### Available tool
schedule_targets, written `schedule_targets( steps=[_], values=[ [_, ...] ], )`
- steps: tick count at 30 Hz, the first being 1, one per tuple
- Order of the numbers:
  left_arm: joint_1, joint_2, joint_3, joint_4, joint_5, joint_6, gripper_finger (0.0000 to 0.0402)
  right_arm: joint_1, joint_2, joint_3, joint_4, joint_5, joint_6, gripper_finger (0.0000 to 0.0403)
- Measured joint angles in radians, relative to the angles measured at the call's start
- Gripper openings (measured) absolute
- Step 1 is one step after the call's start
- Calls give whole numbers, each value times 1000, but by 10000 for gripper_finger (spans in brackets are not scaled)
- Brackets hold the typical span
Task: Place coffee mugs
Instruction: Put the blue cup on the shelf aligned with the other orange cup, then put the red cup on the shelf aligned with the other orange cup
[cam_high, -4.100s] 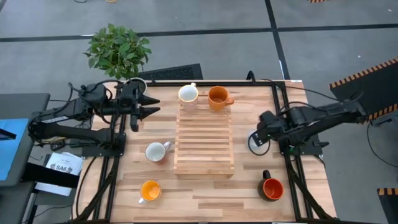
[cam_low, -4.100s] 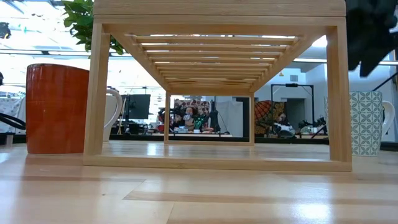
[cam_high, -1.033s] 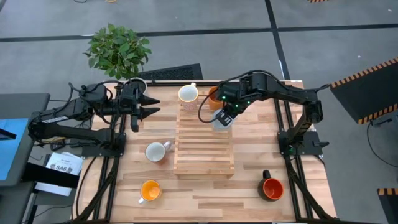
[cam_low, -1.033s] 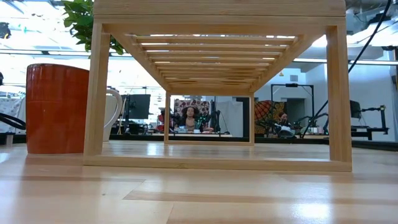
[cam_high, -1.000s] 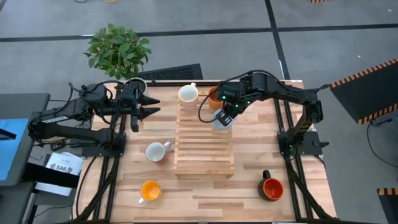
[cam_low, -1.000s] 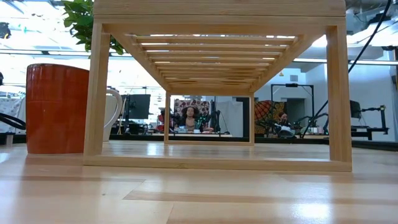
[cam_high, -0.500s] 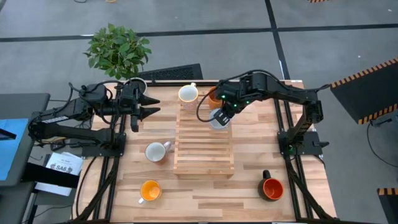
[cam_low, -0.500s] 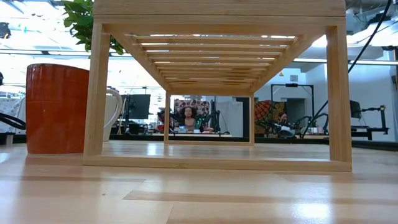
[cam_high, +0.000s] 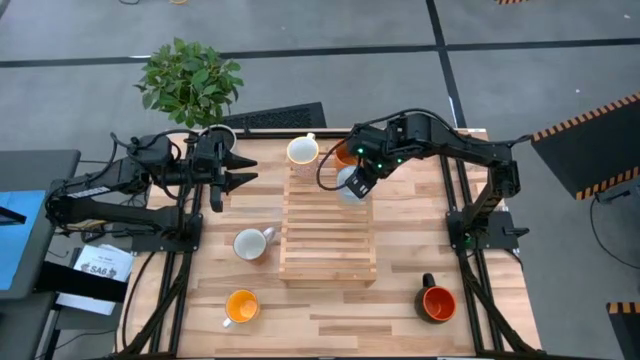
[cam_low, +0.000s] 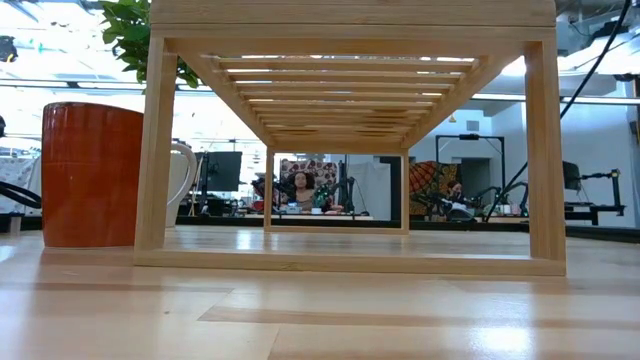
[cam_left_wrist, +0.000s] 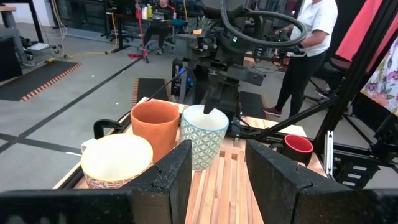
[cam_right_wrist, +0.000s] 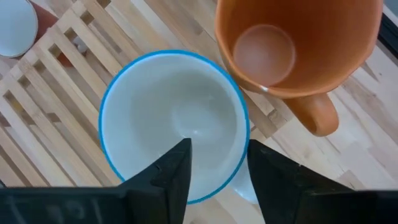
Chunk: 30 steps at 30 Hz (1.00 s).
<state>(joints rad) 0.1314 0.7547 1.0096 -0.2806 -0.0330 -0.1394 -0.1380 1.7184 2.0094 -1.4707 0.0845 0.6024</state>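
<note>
A white sheet (cam_high: 100, 266) beside the table's left edge carries a printed code that looks like "SA6", too small to read with certainty. Six mugs show in the high view. On the wooden table (cam_high: 400, 300), the pale mug (cam_high: 250, 243) stands upright just left of the slatted rack (cam_high: 328, 235), its handle pointing right toward the rack. Nearer the front edge stands the yellow-orange mug (cam_high: 241, 306), handle pointing left. The left gripper (cam_high: 238, 169) hangs over the table's back-left corner with its two fingers spread apart and grasping nothing, pointing right toward the rack. At the rack's back end sits the white mug (cam_high: 302, 150), upright, mouth up, handle toward the far edge. Next along that back end, the patterned mug (cam_high: 350, 187) with a blue rim stands upright, and the right gripper (cam_high: 362, 183) reaches down over it, one finger inside the mouth and one outside, opening around its rim wall; the wrist view shows its handle on the side nearest the gripper. Just behind it stands the orange mug (cam_high: 347, 153), close beside it, though whether they touch cannot be told. The red-orange mug (cam_high: 438, 303) with a black handle (cam_high: 428, 281) stands well apart near the front right, handle pointing toward the far edge. One potted plant (cam_high: 190, 80) sits off the back-left corner.
</note>
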Motion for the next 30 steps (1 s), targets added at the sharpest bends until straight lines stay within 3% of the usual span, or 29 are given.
schedule_targets(
  steps=[14, 21, 26, 30],
  values=[
    [0, 0, 0, -2, 0, 0, 134, -10, -64, 1, -12, -7, -64, 191],
    [0, 5, 0, -30, 0, -35, 134, 36, -146, -2, -109, 35, -130, 191],
    [0, 22, 0, -56, 0, -94, 134, 80, -249, -97, -98, 84, -87, 192],
    [0, 34, 0, -65, 0, -86, 134, 118, -365, -271, -81, 173, 11, 192]
  ],
)
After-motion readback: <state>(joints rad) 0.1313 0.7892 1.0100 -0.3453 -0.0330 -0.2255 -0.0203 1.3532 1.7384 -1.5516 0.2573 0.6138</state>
